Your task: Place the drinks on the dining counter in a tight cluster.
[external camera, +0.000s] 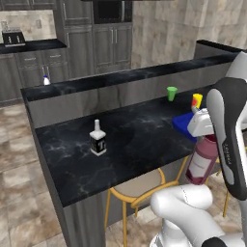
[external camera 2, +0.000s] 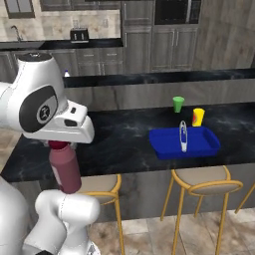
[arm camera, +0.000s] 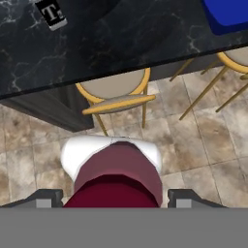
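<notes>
Presently, gripper (arm camera: 115,198) is clamped on maroon-pink bottle (external camera: 202,161) near its dark red cap, w/ fingers (arm camera: 46,197) flanking the neck; bottle hangs upright just off the front edge of dining counter (external camera: 140,140), over the robot's white base. Judged rigid, smooth, likely slippery & top-held, so may swing. Square white bottle (external camera: 98,139) stands on counter, well apart; grasp it at the neck too.

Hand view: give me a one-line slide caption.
Claw closed on the maroon bottle, hanging above the robot's white base beside the dining counter.
</notes>
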Motion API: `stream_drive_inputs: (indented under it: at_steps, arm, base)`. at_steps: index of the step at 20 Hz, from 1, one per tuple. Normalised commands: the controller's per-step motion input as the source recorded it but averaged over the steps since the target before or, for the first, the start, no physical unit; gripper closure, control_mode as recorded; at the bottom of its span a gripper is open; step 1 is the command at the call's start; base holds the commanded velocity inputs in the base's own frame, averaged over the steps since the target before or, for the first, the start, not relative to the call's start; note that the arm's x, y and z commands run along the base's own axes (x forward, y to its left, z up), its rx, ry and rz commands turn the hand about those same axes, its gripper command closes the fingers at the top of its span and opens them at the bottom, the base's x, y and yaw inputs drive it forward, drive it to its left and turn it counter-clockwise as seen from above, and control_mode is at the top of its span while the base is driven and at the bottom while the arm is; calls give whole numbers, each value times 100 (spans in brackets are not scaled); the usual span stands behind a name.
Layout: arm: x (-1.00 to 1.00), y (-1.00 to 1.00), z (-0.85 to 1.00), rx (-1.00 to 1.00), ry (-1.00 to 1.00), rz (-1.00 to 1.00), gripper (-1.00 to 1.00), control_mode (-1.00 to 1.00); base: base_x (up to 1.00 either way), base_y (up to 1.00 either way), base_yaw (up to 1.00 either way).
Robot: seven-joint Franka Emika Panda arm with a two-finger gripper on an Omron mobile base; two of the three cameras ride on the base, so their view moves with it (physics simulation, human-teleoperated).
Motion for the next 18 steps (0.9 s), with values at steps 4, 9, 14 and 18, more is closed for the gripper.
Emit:
stream_drive_inputs:
  at_steps: [4, 9, 14, 18]
  arm:
    - [0, 0, 0, 0, 0, 0, 100, 100]
    - [0, 0, 0, 0, 0, 0, 100, 100]
    - [25, 36, -2, 0, 0, 0, 100, -100]
    - [73, 100, 0, 0, -2, 22, 100, -100]
  base:
    - [11, 18, 0]
    - [0, 0, 0]
    - [5, 8, 0]
    - [0, 0, 0]
